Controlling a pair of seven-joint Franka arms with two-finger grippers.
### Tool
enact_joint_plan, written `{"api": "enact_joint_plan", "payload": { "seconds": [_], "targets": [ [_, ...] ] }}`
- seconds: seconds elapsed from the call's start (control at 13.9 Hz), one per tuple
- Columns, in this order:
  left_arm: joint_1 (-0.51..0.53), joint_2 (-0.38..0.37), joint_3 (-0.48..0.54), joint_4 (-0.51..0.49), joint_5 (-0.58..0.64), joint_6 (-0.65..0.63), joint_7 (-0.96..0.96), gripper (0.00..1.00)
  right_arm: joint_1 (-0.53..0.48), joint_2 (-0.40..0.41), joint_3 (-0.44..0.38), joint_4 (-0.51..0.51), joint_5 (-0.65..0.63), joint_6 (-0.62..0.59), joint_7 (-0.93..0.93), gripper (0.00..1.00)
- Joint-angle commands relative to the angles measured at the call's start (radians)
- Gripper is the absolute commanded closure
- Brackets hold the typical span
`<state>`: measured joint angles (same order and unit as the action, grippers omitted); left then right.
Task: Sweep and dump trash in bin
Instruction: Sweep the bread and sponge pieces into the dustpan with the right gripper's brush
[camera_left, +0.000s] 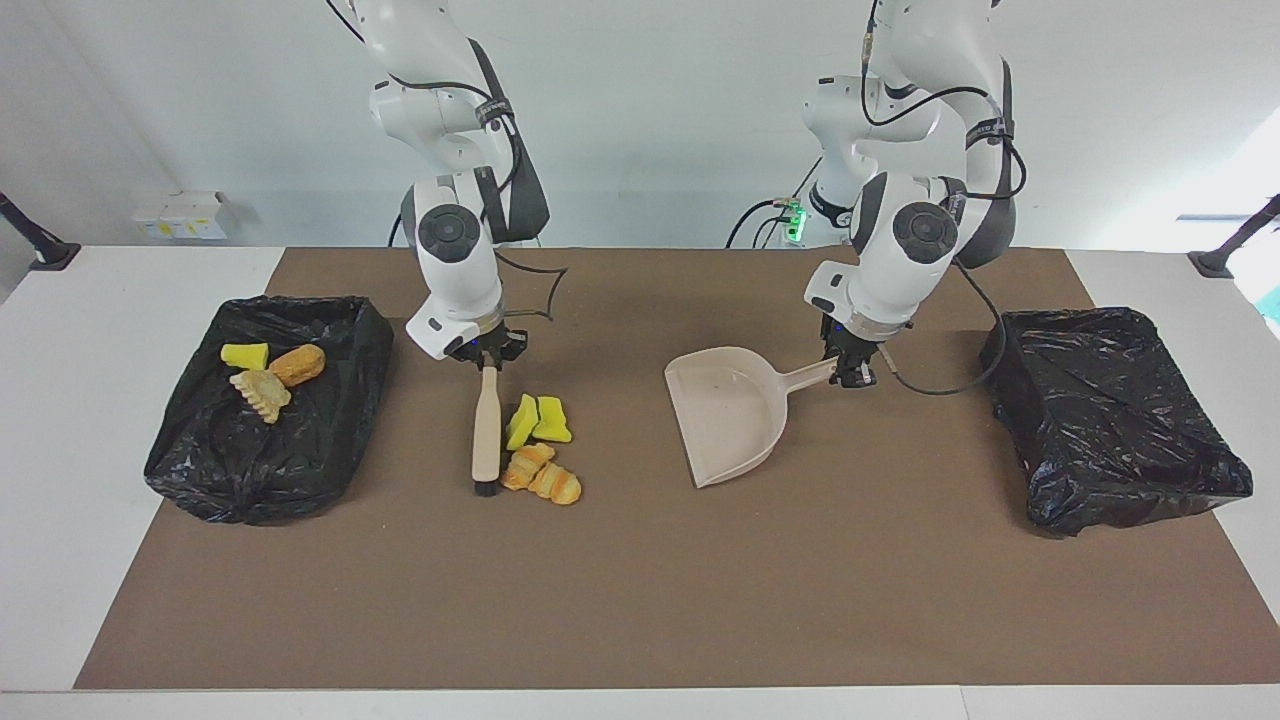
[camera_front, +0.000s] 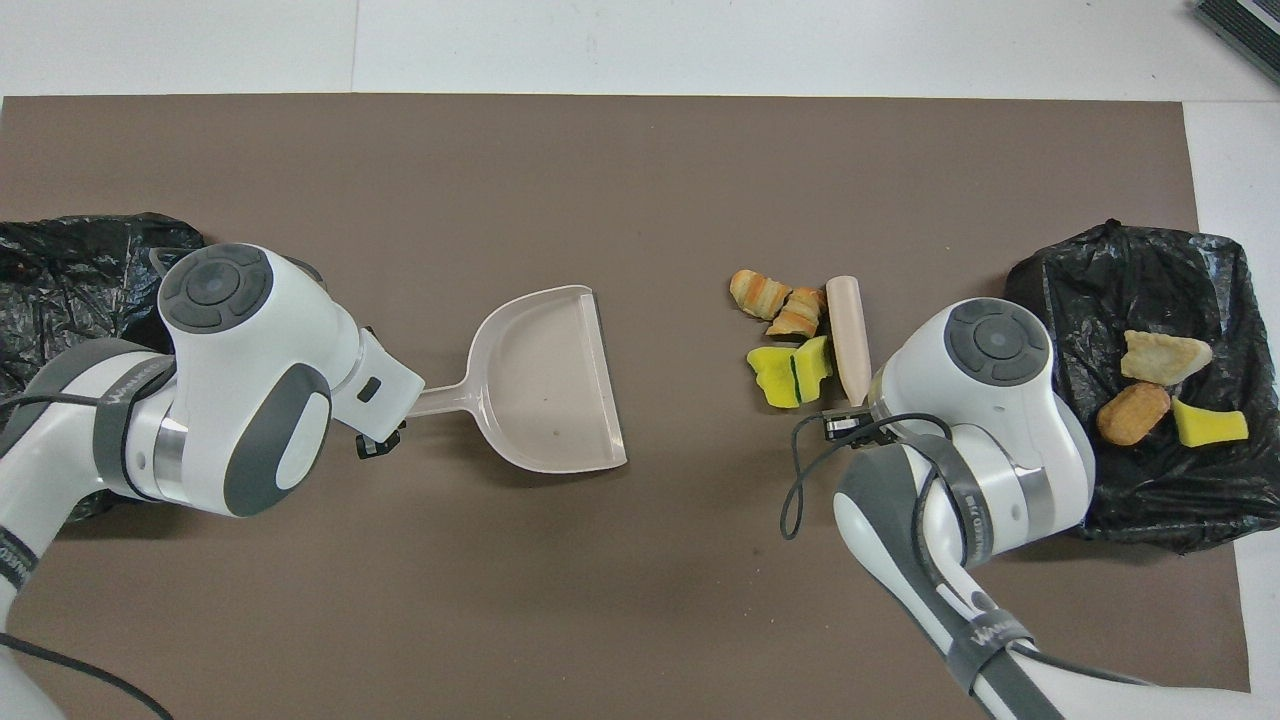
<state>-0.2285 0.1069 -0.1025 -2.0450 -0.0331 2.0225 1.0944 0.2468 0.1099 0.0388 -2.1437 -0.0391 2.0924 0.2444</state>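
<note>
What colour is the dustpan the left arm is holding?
The dustpan is pale beige all over, pan and handle alike; the facing view shows it best.

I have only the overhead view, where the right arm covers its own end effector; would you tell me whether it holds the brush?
Observer: Yes, the right end effector is shut on the top of the brush handle.
Operator: Thank you. Do the bristles reach the mat?
Observer: The dark bristle end appears to rest on the mat, beside the bread pieces.
Operator: And the left end effector?
Observer: The left end effector is shut on the end of the dustpan handle.
</note>
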Motion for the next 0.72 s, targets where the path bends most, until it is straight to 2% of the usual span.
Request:
{"api": "enact_joint_plan", "payload": {
  "seconds": [0.0,0.36,0.65],
  "targets": [
    [-0.026,-0.044,0.009,-0.053,0.013,0.027,-0.057,1.00,0.058,0.060,0.004,0.071,0.019,-0.006,0.036,1.00],
    [-0.055,-0.041,0.007,-0.084,0.006,0.057,-0.125,1.00,0.146,0.115,0.015,0.151,0.024,-0.009,0.039,1.00],
    [-0.055,-0.041,0.007,-0.086,0.004,0.059,-0.123,1.00,0.198,0.126,0.038,0.156,0.027,-0.012,0.030,1.00]
  ]
}}
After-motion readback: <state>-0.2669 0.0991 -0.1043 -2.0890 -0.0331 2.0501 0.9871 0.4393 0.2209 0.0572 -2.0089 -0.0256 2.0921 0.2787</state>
